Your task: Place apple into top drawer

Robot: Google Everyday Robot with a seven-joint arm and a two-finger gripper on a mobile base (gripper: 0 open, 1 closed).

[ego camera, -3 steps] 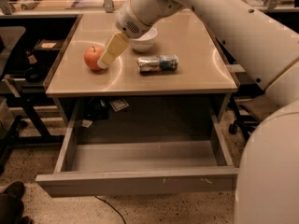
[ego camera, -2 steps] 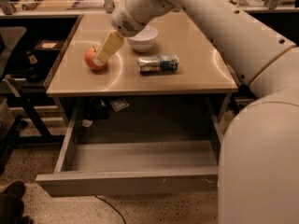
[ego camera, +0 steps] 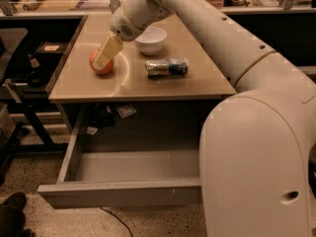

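The red-orange apple (ego camera: pixel 109 67) sits on the left part of the beige table (ego camera: pixel 197 85). My gripper (ego camera: pixel 102 58) reaches down from the upper right and lies right over the apple's top, covering part of it. The apple still rests on the table. The top drawer (ego camera: pixel 118 195) is pulled out below the table, grey and with a few small things at its back left. My arm hides its right end.
A white bowl (ego camera: pixel 151 39) stands behind and to the right of the apple. A silver-and-blue foil packet (ego camera: pixel 167 67) lies in the table's middle. Dark chair and frame legs (ego camera: pixel 29 107) stand to the left. My large white arm (ego camera: pixel 256 157) fills the right foreground.
The gripper has moved a little left and down, from beside the apple to over it. The arm's bulk has swung in and now covers the drawer's right end.
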